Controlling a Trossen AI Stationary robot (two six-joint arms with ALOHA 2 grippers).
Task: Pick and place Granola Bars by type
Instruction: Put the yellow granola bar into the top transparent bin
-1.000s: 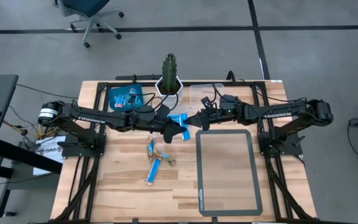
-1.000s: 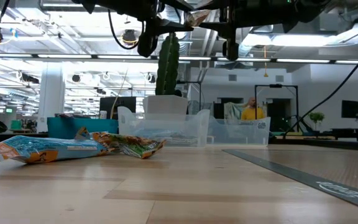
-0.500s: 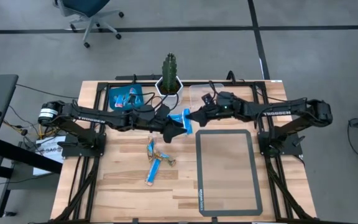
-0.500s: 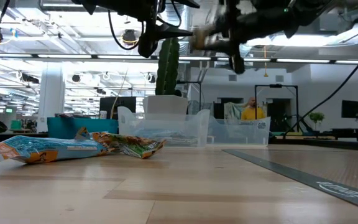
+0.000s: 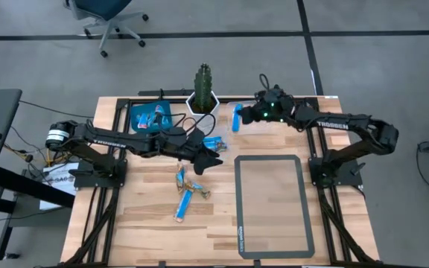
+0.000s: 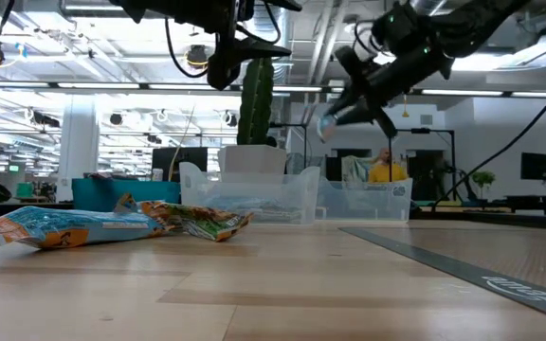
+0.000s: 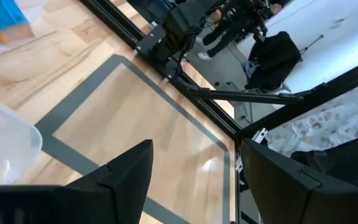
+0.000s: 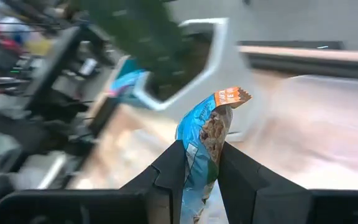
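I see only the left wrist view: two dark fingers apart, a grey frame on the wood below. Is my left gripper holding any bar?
Observer: No. In the high view the left gripper is open and empty, hovering over the table middle.
Operator: Where is the bar, then?
Observer: The right gripper is shut on a light blue bar, its orange end sticking up between the fingers.
Operator: Over which place is it?
Observer: From above, that bar hangs near the table's far edge, beside the potted cactus.
Operator: Are bars left on the table?
Observer: Yes, a few loose bars lie on the wood, left of the grey frame.
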